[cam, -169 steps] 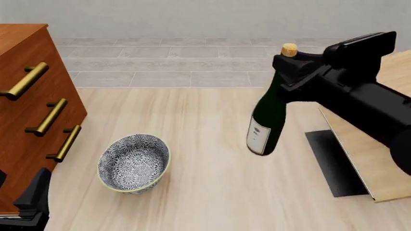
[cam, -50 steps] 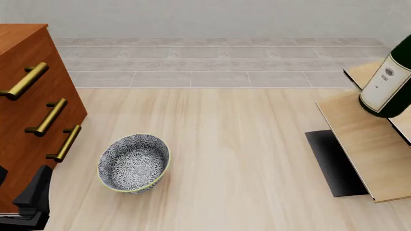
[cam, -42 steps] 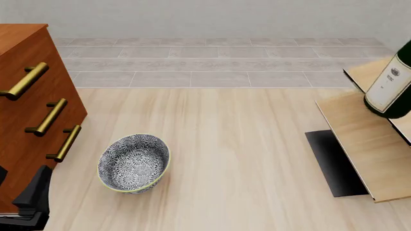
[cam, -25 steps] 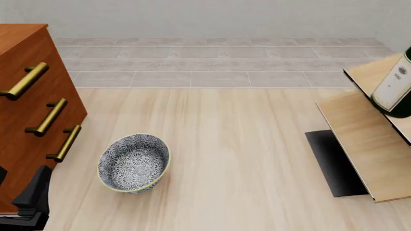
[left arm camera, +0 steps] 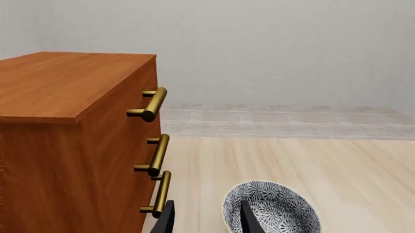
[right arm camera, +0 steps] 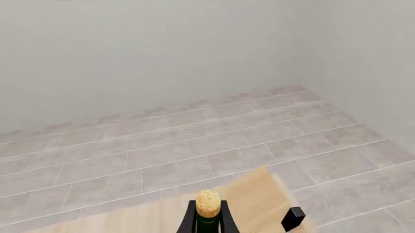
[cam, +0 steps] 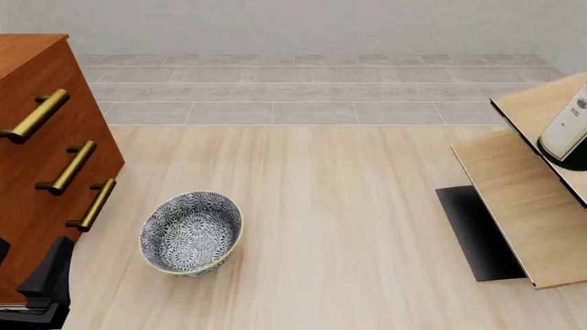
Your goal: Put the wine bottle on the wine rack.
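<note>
Wine bottle (cam: 568, 137) over wine rack (cam: 518, 199) (tilted)

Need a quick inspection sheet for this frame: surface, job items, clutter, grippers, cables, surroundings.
Surface: light wood table, bare around the items.
Job's things: wine bottle at the right edge of the front view, label end over the wine rack; contact not clear. Cork up in the right wrist view.
Clutter: patterned bowl; reddish-brown cabinet with brass handles.
Grippers: left gripper open, near the bowl and cabinet, holding nothing. Right gripper shut on the bottle neck.
Cables: nothing seen.
Surroundings: grey tiled floor, plain wall.
</note>
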Controlling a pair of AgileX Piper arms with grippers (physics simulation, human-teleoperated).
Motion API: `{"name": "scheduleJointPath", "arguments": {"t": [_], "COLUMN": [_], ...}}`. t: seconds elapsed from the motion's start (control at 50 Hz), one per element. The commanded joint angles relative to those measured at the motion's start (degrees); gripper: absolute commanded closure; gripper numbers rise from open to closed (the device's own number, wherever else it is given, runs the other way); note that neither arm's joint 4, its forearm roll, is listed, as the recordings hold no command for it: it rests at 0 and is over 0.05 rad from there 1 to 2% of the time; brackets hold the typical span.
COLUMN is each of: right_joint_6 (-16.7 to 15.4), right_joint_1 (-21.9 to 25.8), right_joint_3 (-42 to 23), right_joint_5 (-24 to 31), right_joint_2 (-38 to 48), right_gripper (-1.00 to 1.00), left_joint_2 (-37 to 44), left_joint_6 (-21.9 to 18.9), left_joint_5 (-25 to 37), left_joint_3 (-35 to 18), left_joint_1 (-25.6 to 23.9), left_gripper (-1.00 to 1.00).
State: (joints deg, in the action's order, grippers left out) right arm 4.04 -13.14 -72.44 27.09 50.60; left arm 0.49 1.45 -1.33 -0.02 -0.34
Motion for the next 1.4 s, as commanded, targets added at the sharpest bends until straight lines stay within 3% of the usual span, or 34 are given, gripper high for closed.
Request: {"name": "scheduleJointPath", "arguments": {"t": [0.02,0.22,0.48,0.72,0.94,1.4], "right_joint_6": [1.9,3.6,8.7,9.2,12.1,13.2], "right_joint_1": [-1.9,-4.0,-6.2,-8.0,-9.9,-12.9], "right_joint_3": [0.1,0.7,2.0,3.3,6.2,7.9], "right_joint_5": [-1.1,-2.2,-3.8,-4.8,-7.1,-9.4], "right_joint_2": [0.6,1.2,1.5,2.3,2.6,4.5], "right_gripper": [1.00,1.00,1.00,1.00,1.00,1.00], "left_joint_2": [0.0,-0.1,0.9,1.8,2.0,2.6], "left_joint_6": [0.0,-0.1,-0.1,0.0,0.1,0.0], "left_joint_5": [-0.2,0.0,-1.2,-1.9,-1.9,-1.9], "left_joint_3": [0.0,0.0,0.0,0.0,0.0,0.0], "left_joint_1": [0.2,0.4,0.3,-0.2,-0.3,-0.4], "left_gripper": [-1.00,-1.00,-1.00,-1.00,-1.00,-1.00]}}
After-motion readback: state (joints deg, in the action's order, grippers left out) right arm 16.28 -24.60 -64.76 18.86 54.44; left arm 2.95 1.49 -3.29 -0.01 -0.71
